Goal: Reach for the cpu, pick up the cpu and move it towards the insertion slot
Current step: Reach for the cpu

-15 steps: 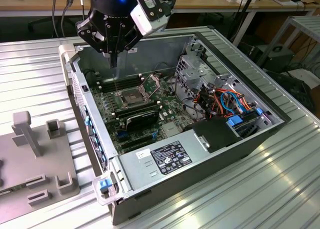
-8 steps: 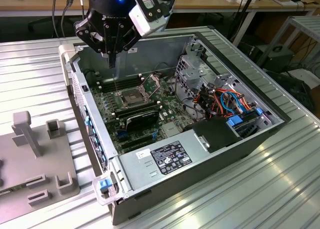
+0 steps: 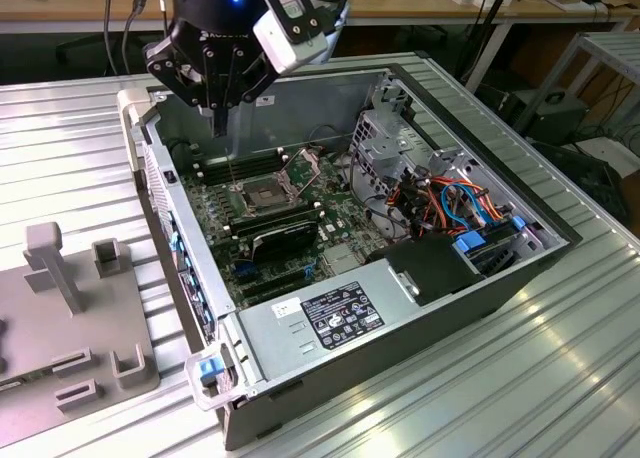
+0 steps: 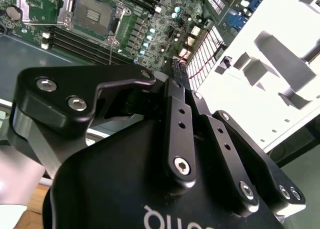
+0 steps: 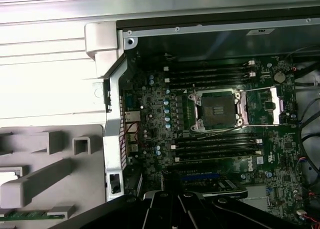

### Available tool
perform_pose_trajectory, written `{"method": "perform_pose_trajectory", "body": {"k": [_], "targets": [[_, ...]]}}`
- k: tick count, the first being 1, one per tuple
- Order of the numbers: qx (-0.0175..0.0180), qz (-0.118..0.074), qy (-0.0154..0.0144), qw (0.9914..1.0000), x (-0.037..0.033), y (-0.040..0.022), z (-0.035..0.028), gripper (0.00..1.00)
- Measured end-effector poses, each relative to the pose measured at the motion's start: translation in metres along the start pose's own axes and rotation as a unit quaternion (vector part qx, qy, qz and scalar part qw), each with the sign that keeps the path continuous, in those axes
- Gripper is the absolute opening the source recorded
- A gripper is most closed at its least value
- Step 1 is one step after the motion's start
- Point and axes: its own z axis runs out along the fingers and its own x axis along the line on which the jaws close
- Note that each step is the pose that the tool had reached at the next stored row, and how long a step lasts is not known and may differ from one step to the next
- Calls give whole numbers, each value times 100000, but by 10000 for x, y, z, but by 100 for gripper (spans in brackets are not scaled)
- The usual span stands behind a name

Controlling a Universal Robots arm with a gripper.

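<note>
While gripper (image 3: 217, 126) hovers pinched (load unclear) | insertion slot (image 3: 262, 194) below, apart.

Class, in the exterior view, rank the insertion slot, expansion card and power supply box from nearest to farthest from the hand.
1. The insertion slot, just beneath the hand.
2. The expansion card, beside the slot, farther down the view.
3. The power supply box, lowest in the view.

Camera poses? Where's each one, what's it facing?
Exterior view: off the arm, above, looking down into the open case; gripper above it.
First wrist view: on the arm, facing down onto the socket; gripper links show.
Second wrist view: behind the gripper head, looking past it to the socket.
Shared: all three see socket and fixture.
</note>
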Motion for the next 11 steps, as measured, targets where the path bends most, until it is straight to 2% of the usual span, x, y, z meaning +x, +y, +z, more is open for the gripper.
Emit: {"method": "perform_pose_trajectory", "body": {"k": [11], "targets": [[19,28,501,99999,55,-4,8,11]]}}
